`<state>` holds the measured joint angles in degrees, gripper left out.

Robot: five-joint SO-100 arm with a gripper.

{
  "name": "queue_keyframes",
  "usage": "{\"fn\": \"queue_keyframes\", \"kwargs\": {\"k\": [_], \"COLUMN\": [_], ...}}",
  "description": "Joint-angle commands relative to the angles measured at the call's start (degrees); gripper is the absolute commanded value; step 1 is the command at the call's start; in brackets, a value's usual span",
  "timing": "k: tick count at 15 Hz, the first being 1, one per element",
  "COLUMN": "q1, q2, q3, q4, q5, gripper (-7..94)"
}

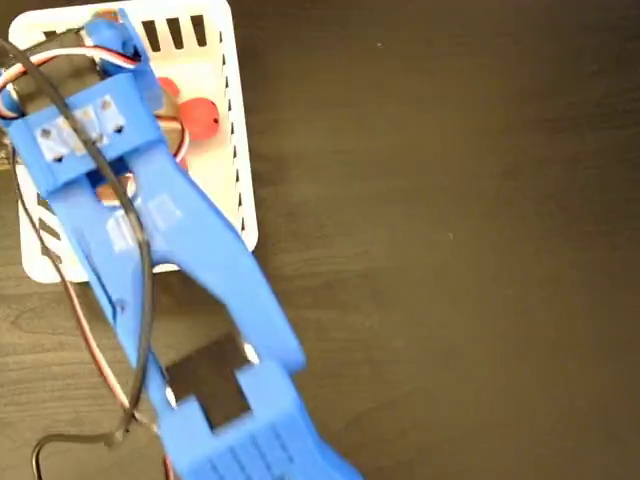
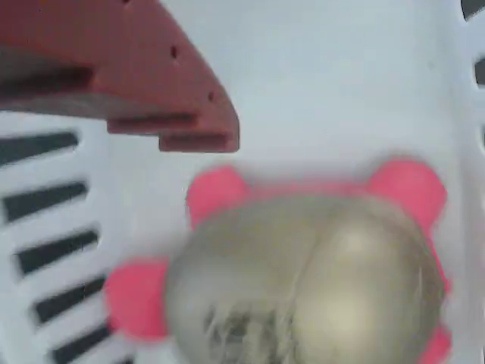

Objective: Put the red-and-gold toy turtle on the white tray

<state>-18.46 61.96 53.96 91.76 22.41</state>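
Note:
The red-and-gold toy turtle [image 2: 303, 280] lies on the flat bottom of the white tray [image 2: 326, 76], filling the lower half of the wrist view with its gold shell up and red legs spread. One reddish finger [image 2: 174, 106] shows at the upper left, apart from the turtle, and the other finger is out of frame. In the fixed view the blue arm covers most of the white tray [image 1: 238, 170] at the upper left. Only red parts of the turtle [image 1: 200, 118] peek out beside my gripper [image 1: 158, 100]. The jaws stand open with nothing between them.
The dark wooden table [image 1: 450, 250] spreads right of and below the tray. The slotted tray wall [image 2: 53, 227] runs close on the left of the turtle. Black and coloured cables [image 1: 140, 300] trail along the arm to the lower left.

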Motion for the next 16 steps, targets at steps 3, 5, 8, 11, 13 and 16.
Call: {"fn": "queue_keyframes", "kwargs": {"k": [3,5,8,11,13,16], "q1": [2.11,2.81,5.54,10.20,13.01,14.85], "q2": [15.38,19.95,33.93,60.21,77.17,97.91], "q3": [-1.23,-0.88,7.21,33.75,53.88,79.28], "q4": [0.88,1.58,-3.16,-19.25,-29.09,-32.78], "q5": [-0.70,-1.76,-5.62,-12.92,-17.58,-19.60], "gripper": [2,0,0,0,0,0]}}
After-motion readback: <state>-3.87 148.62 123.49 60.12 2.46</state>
